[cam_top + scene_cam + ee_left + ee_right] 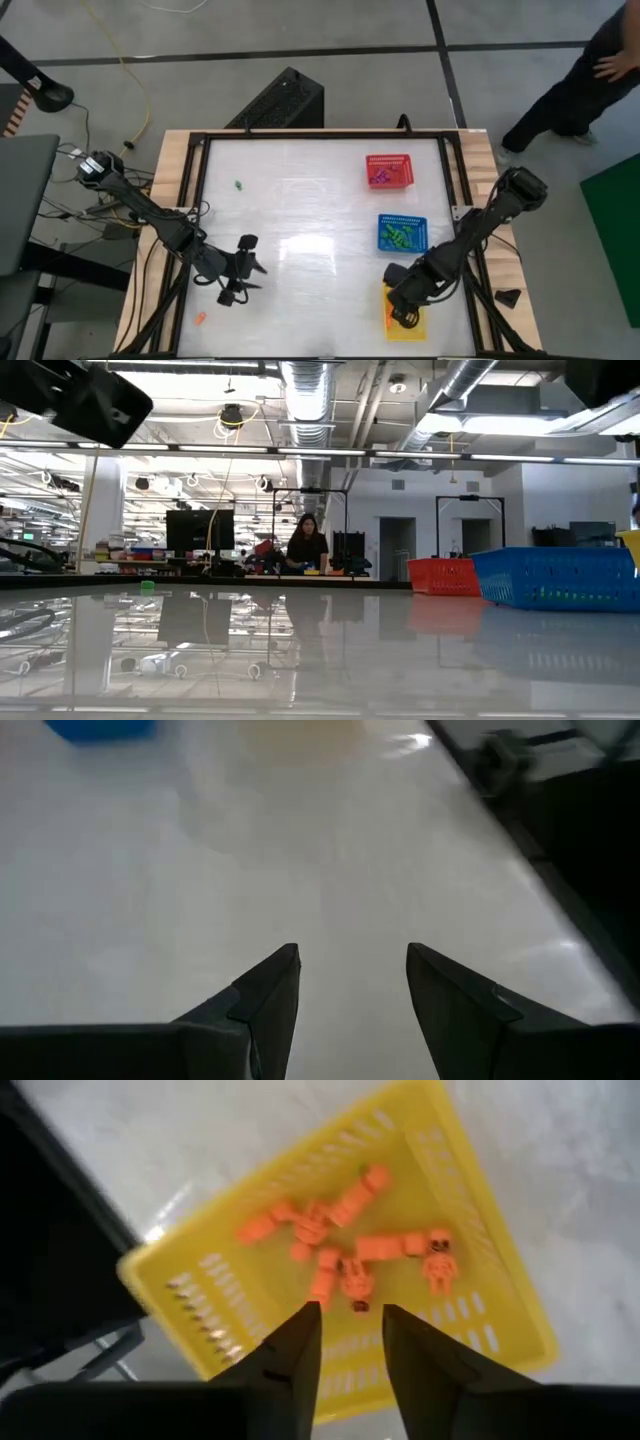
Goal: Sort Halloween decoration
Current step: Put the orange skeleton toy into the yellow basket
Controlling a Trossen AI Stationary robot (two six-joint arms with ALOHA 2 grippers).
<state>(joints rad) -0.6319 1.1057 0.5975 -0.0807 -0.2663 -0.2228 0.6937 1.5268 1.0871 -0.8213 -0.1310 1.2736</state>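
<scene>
At the lower left of the high view an orange trinket lies on the white tabletop. The left gripper is held open, empty. A green trinket sits upper left. Red basket, blue basket and yellow basket line the right. The right gripper, parted and empty, hangs over orange trinkets.

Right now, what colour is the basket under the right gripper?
Yellow basket, clearest in the right wrist view.
</scene>
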